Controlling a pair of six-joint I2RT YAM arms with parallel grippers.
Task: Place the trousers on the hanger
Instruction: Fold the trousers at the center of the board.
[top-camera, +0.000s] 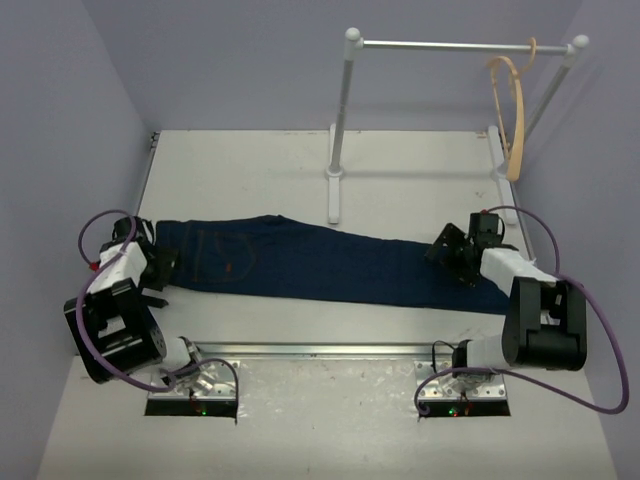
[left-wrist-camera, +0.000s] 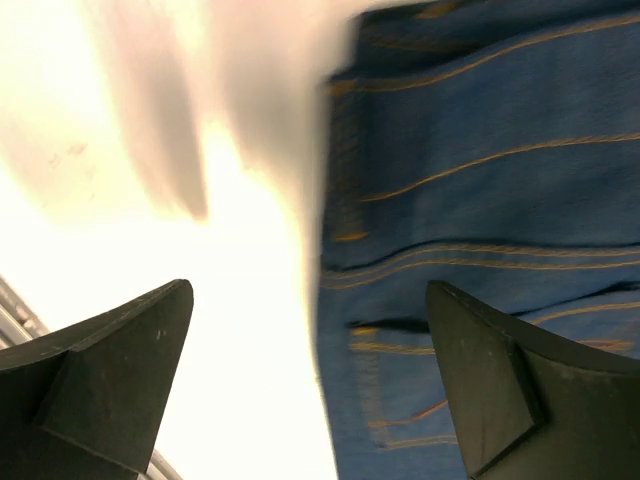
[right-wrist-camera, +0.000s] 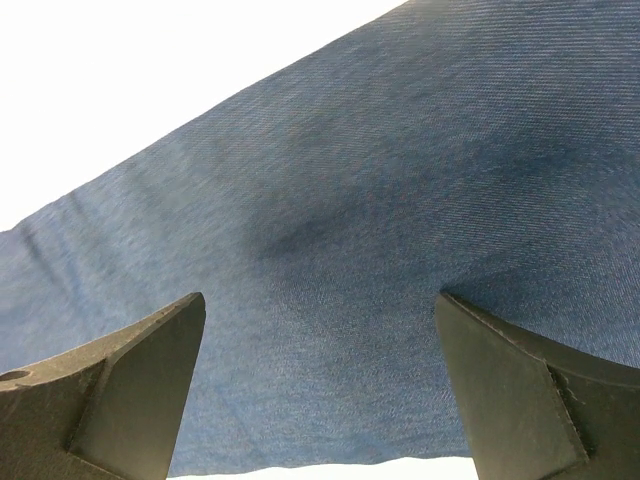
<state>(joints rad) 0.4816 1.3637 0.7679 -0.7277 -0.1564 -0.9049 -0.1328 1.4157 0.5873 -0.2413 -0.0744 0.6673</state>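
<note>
Where orange stitching (left-wrist-camera: 480, 252) runs, the trousers (top-camera: 300, 262) are flat, twill-textured navy denim.

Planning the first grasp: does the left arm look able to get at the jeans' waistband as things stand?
Probably yes: the left gripper hangs open, straddling the waistband edge of the jeans, with nothing visible between fingers and cloth.

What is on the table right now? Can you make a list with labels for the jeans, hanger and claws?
trousers: dark blue jeans, flat across the table
hanger: wooden, hanging on the white rail, right end
left claw: open, over the waistband end, holding nothing
right claw: open, over the leg end, holding nothing
done yet: no, trousers not on the hanger
</note>
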